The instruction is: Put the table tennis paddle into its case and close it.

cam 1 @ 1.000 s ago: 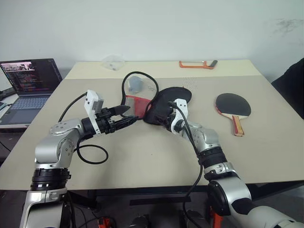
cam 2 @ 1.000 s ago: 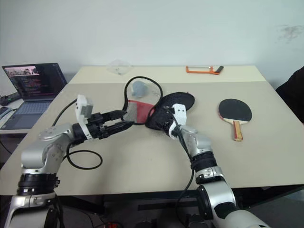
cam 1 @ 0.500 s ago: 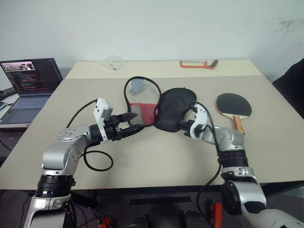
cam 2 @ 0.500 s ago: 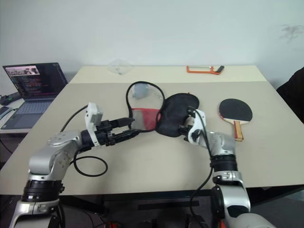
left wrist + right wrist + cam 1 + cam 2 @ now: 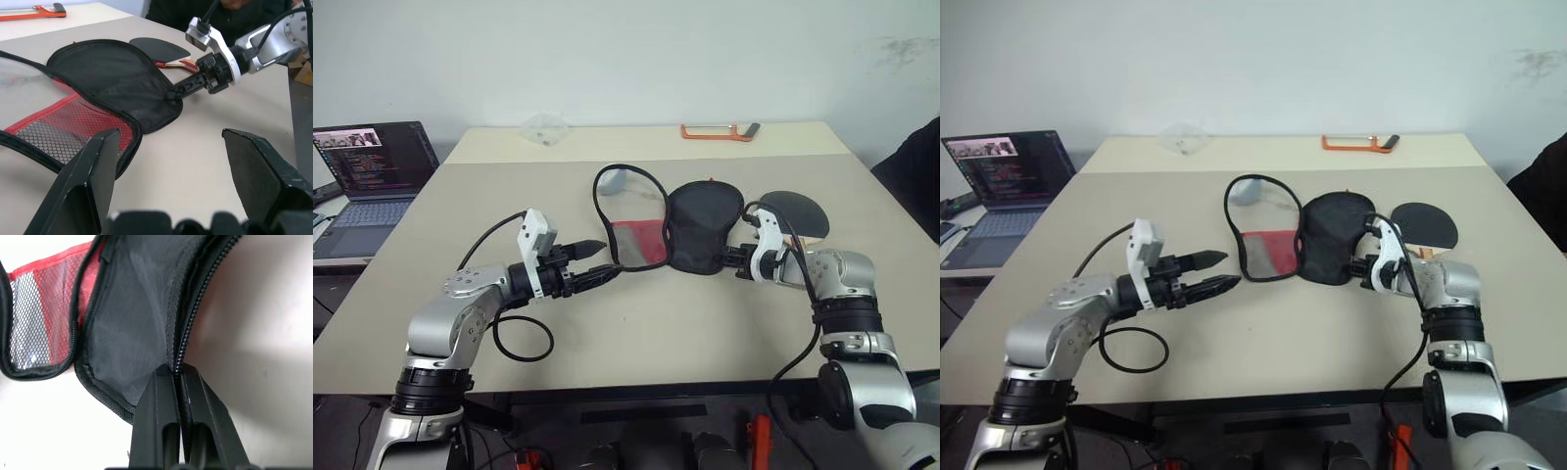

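Black fabric takes the middle of the head view: the case (image 5: 700, 227) lies unzipped on the beige table (image 5: 636, 333), its red mesh half (image 5: 639, 242) folded out toward nine o'clock. One case, one table tennis paddle (image 5: 793, 211), two grippers. The paddle rests at about three o'clock of the case, just beside it and partly behind the right arm, not yet inside. The right gripper (image 5: 736, 260) pinches the case's rim at its three o'clock edge, probably to hold the flap spread so the pouch stays open for loading. The left gripper (image 5: 599, 261) hovers at the case's eight o'clock, near the red half, fingers parted and empty, seemingly ready to pin that side. Also on the table: one orange-handled saw (image 5: 717, 130) far back at twelve o'clock; one laptop (image 5: 370, 168) off at nine.

In the left wrist view, that arm's two black fingers (image 5: 88, 181) stand wide apart over bare table, and the right gripper (image 5: 182, 90) meets the black flap (paddle face just behind it).

In the right wrist view, the fingers (image 5: 164, 421) are clamped together on the zipper rim (image 5: 188, 328), mesh and red lining beyond.
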Available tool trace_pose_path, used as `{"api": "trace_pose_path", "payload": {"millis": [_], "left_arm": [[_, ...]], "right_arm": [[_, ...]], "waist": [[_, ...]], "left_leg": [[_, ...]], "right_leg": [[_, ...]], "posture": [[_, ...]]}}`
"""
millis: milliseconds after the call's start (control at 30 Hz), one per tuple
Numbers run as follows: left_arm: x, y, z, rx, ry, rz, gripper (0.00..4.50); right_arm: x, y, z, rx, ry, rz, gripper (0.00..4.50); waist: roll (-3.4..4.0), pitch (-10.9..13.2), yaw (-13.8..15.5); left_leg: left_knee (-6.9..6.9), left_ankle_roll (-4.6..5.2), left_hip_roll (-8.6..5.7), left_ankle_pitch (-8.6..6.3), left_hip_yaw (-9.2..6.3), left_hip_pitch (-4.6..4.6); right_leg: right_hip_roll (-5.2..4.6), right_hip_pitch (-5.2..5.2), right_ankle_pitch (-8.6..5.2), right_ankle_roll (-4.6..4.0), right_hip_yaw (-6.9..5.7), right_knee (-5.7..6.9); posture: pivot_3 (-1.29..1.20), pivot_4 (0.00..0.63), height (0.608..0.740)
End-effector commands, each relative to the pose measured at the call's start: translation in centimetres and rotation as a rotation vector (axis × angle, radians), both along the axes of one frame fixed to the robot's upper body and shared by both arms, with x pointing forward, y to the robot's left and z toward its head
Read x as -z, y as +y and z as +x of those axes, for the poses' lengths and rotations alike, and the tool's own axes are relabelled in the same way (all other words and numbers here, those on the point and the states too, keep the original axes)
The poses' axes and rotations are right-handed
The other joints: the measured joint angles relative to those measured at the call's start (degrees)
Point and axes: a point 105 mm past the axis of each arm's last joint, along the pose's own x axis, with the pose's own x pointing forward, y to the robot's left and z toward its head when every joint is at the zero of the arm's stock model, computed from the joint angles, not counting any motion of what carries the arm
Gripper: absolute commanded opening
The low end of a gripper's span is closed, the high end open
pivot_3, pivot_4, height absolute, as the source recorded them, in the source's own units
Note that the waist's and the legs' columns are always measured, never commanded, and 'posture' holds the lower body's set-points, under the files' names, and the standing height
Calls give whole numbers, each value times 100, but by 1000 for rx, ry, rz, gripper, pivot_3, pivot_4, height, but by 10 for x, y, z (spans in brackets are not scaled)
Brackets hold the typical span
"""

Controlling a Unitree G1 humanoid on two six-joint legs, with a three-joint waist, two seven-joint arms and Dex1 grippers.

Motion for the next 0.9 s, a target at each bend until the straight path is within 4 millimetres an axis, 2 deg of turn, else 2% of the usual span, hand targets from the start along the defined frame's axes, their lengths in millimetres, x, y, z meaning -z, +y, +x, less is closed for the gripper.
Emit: {"api": "trace_pose_path", "payload": {"millis": [33, 67, 200, 367, 533, 733, 900], "left_arm": [[-11, -5, -3, 23, -47, -8, 3626], [-10, -5, -3, 23, -47, -8, 3626], [-10, -5, -3, 24, -47, -9, 3626], [-10, -7, -3, 28, -47, -12, 3626], [-9, -11, -3, 34, -49, -19, 3626], [-19, -21, -4, 53, -93, -41, 3626], [-22, -35, -9, 121, -147, 17, 3626]], "right_arm": [[-15, -3, 9, 7, -52, -11, 46], [-16, -5, 11, 17, -53, -7, 46], [-20, -16, 17, 58, -72, -22, 938], [-23, -27, 21, 90, -93, -55, 2653], [-37, -39, 20, 90, -164, -109, 4355], [-68, -58, 6, 67, -373, -231, 4436], [-70, -85, -3, 224, -425, -254, 4436]], "waist": [[0, 0, 5], [0, 0, 5], [0, 0, 13], [0, 0, 11], [0, 0, 17], [0, 0, 34], [-1, 0, 50]], "left_leg": [[0, 0, 0, 0, 0, 0], [0, 0, 0, 0, 0, 0], [0, 0, 0, 0, 0, 0], [0, 0, 1, 0, 1, -1], [1, 0, -1, 0, 1, -2], [1, 0, 1, -1, -1, -5], [4, 2, 2, -2, 0, -7]], "right_leg": [[0, 0, 0, 0, 0, 0], [1, 0, 0, 0, 0, 0], [1, 0, 0, 0, 0, -1], [1, 0, 0, 0, 1, -2], [2, 0, 0, 0, 1, -2], [1, 0, 0, 1, -2, -4], [0, 3, 0, 3, -2, -5]], "posture": [[0, 150, 740], [0, 150, 740], [0, 150, 740], [0, 150, 740], [0, 150, 740], [0, 150, 740], [0, 150, 740]]}}
